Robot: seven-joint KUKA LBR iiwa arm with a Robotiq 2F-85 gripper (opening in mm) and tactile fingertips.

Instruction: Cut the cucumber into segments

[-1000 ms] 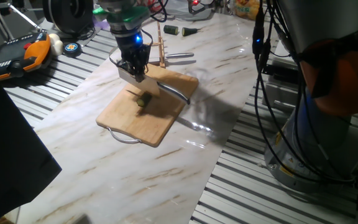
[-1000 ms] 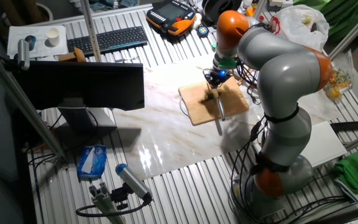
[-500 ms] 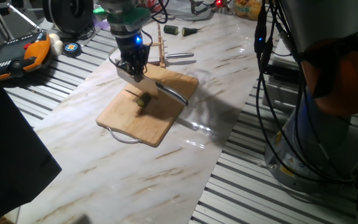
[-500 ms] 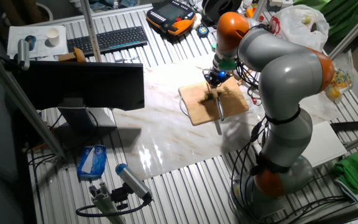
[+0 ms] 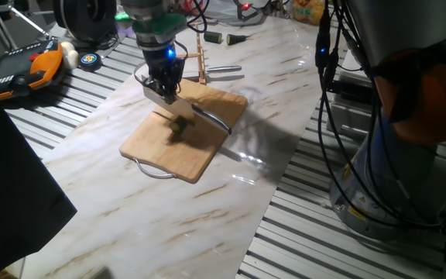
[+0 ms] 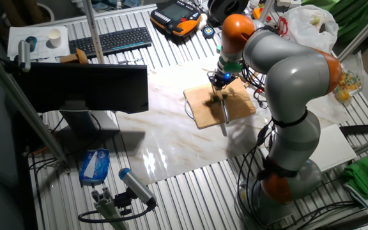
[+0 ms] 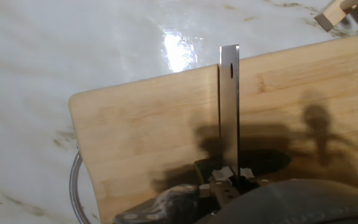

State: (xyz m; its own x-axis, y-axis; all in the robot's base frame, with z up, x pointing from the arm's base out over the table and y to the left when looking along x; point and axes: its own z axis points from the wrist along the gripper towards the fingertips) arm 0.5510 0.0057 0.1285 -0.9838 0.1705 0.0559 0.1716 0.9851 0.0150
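1. The gripper [image 5: 163, 87] hangs over the far half of the wooden board [image 5: 161, 149], clamped on a knife [image 7: 229, 112] whose flat steel blade runs edge-on away from the hand camera.
2. In the hand view the fingers close on the blade's base at the bottom of the frame; their tips are tucked into dark shadow, so the grip line itself is hard to read.
3. The cucumber [image 5: 179, 124] lies on the board, just beside and below the blade as seen from one fixed view, a small dark green stub; contact between blade and cucumber cannot be judged.
4. In the other fixed view the arm [image 6: 286, 70] arches over the board [image 6: 204, 112] and the cucumber is too small to pick out.
5. The hand view shows part of the cucumber, dark green beneath the blade by the fingers, and bare wood with shadows across it.
6. A metal loop handle [image 5: 152, 170] sticks out from the board's near edge on the marble table [image 5: 169, 217].
7. No separate segments can be made out.
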